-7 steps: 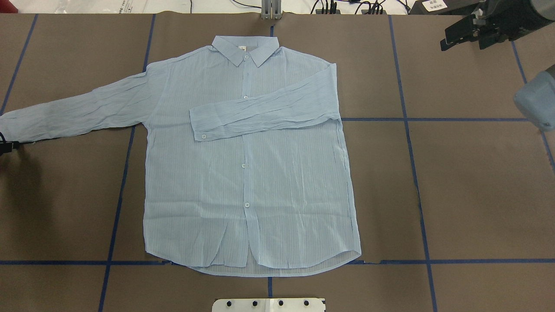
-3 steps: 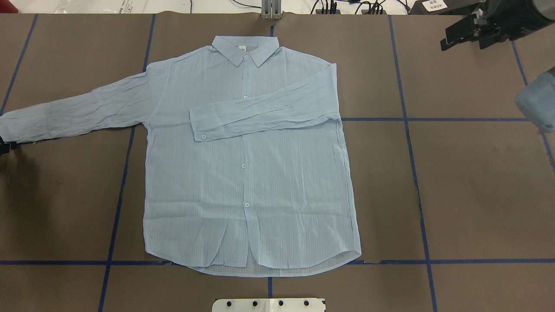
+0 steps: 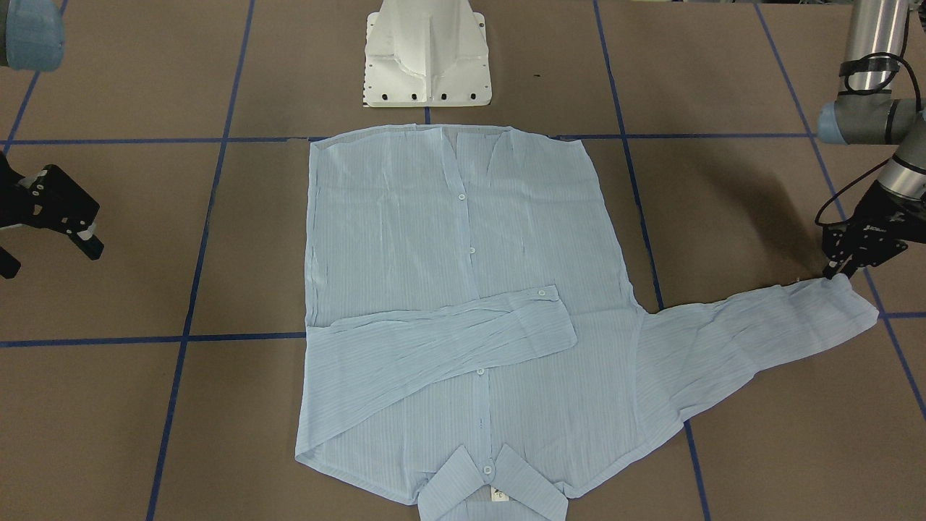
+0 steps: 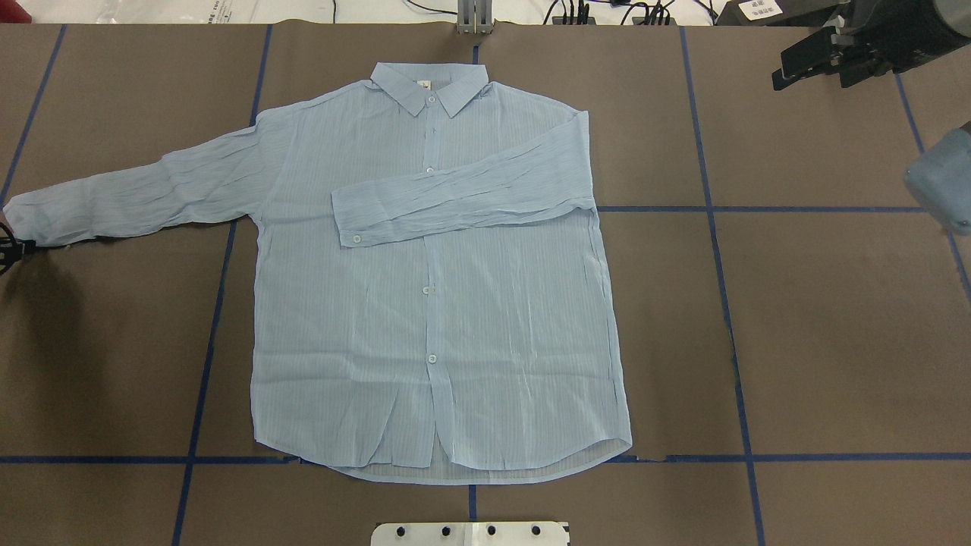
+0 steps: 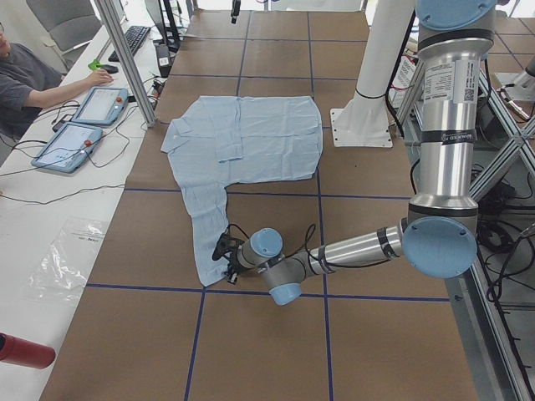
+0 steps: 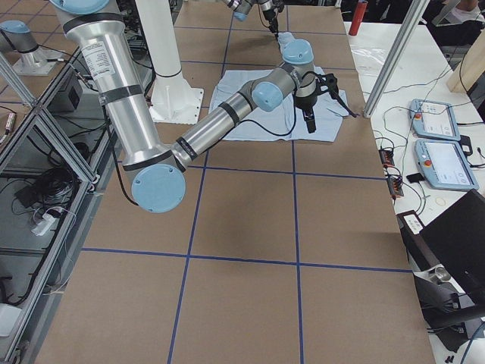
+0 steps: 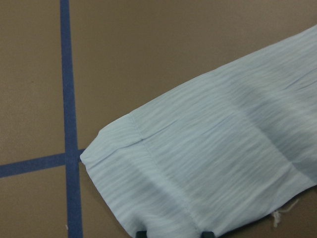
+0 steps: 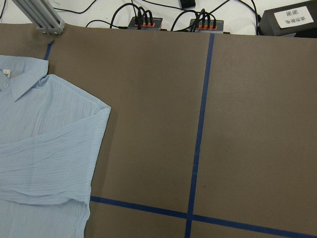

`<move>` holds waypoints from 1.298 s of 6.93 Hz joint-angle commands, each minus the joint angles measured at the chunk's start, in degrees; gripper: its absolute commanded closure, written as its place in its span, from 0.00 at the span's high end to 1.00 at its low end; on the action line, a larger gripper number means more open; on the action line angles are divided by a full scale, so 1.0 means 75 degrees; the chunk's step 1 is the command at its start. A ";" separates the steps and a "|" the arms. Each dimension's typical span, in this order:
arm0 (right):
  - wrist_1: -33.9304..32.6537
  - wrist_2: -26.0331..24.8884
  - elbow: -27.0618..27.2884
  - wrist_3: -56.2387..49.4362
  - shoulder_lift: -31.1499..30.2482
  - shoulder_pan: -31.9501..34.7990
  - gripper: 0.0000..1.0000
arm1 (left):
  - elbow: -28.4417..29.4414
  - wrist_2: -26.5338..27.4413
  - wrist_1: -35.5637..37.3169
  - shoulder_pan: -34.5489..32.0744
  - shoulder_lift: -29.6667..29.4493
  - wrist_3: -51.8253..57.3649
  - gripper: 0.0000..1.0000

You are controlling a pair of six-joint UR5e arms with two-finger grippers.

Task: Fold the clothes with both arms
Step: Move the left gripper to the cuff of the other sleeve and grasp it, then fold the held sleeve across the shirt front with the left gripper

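Note:
The pale-blue striped shirt (image 4: pixel 432 303) lies flat, front up, collar (image 4: pixel 428 85) at the far edge. One sleeve (image 4: pixel 463 197) is folded across the chest. The other sleeve (image 4: pixel 144 193) stretches out to the left. My left gripper (image 4: pixel 6 250) is low at that sleeve's cuff (image 3: pixel 843 300). In the left wrist view the cuff (image 7: pixel 198 178) covers the right and lower part of the frame, its edge lying between my two separated fingertips (image 7: pixel 142 233). My right gripper (image 3: pixel 51 260) is open and empty, raised well off the shirt's folded side, and shows at the overhead view's top right (image 4: pixel 808 78).
The white pedestal (image 3: pixel 427 58) stands just behind the shirt's hem. Blue tape lines (image 4: pixel 728 334) grid the brown table cover. Cable boxes (image 8: pixel 146 22) sit at the far edge. A side table holds tablets (image 5: pixel 84 125) and a red bottle (image 5: pixel 25 351).
The cuff end has shifted a little to the right, and my left gripper has edged slightly toward it. My right gripper has stayed practically still.

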 commanded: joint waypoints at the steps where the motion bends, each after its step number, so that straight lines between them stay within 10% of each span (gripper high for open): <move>1: 0.0000 0.0004 0.0032 0.0045 -0.0020 -0.0006 1.00 | -0.0037 -0.0088 0.0035 -0.0012 -0.0072 0.0005 0.00; 6: 0.0000 0.0004 0.0032 0.0069 -0.0055 -0.0006 1.00 | -0.1415 -0.0369 0.0081 -0.0410 -0.0469 -0.0088 0.00; 9: 0.0000 0.0016 0.0020 0.0069 -0.0055 -0.0006 1.00 | -0.1735 -0.1129 0.0981 -0.0375 -0.2046 -0.1897 0.00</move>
